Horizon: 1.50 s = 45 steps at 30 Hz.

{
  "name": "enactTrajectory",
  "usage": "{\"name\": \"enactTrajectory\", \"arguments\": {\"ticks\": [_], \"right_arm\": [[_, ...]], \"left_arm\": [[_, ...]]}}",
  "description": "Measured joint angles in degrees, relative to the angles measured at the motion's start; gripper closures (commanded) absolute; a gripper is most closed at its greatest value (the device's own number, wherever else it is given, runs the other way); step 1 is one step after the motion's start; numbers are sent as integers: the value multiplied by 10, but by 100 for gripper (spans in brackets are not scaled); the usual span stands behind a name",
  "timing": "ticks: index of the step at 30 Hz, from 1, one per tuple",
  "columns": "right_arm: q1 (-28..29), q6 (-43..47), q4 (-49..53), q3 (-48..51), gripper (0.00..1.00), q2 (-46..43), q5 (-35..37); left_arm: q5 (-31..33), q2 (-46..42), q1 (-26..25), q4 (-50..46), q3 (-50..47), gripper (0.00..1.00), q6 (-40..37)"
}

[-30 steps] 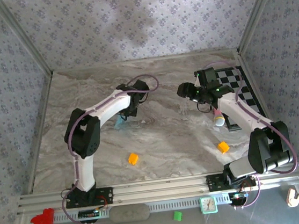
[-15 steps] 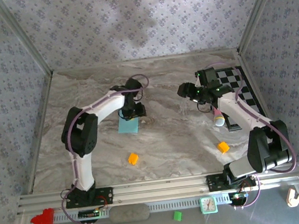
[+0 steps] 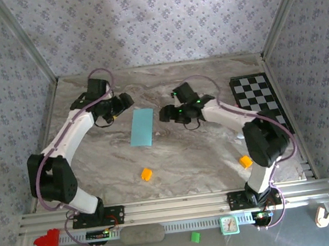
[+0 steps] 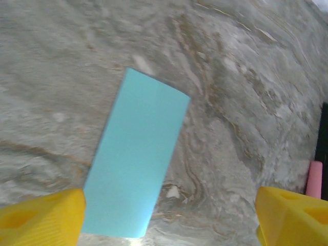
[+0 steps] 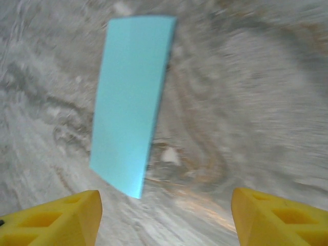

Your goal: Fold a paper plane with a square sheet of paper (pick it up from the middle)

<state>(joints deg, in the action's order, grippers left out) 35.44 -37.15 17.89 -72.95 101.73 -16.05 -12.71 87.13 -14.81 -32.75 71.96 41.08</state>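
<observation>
Top view, surroundings: an orange cube (image 3: 146, 173) sits on the marble table (image 3: 192, 155) at 6 o'clock from the paper, apart from it. A second orange cube (image 3: 245, 161) lies at 4 o'clock, beside the right arm's lower link. The checkered board (image 3: 256, 92) lies flat at 3 o'clock, at the table's edge.
Top view, paper: the square sheet of paper (image 3: 142, 127) lies flat left of the table's middle, showing as a narrow teal rectangle. Nothing covers it.
Top view, left gripper (image 3: 123, 101): at 11 o'clock from the sheet, near it and not touching.
Top view, right gripper (image 3: 164, 113): at 2 o'clock from the sheet, just beside its long edge.
Left wrist view, tool: the left gripper (image 4: 169, 218) has its yellow fingers (image 4: 41, 218) standing wide apart with bare table between them.
Left wrist view, paper: the sheet (image 4: 136, 174) runs from 11 o'clock down to 7 o'clock, its near end beside the left-hand finger.
Left wrist view, edge: a pink object (image 4: 315, 179) at 3 o'clock; what it is cannot be told.
Right wrist view, tool: the right gripper (image 5: 166, 215) has its fingers (image 5: 279, 215) spread, holding nothing.
Right wrist view, paper: the sheet (image 5: 130, 102) lies at 11 o'clock, blurred, clear of both fingers.
</observation>
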Motion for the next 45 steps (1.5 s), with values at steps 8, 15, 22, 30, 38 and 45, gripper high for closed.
{"name": "enactTrajectory", "arguments": {"ticks": [8,15,22,30,38,45], "right_arm": [[83,0,7,-135,36,145,-22],[106,6,46,-226,38,241,-26],[94,49,76,-214,38,246,-22],[53,133,52,-42,39,136,-26],[39,134,81,19,40,63,-31],[26,42,50,27,44,2,-1]], "left_arm": [[21,-42,56,0,-59,0,15],[27,-50,65,0,-67,0,17],[16,-50,65,2,-71,0,16],[-26,-42,64,28,-81,0,17],[-81,-15,21,66,-104,1,28],[-122,18,-58,102,-134,4,64]]}}
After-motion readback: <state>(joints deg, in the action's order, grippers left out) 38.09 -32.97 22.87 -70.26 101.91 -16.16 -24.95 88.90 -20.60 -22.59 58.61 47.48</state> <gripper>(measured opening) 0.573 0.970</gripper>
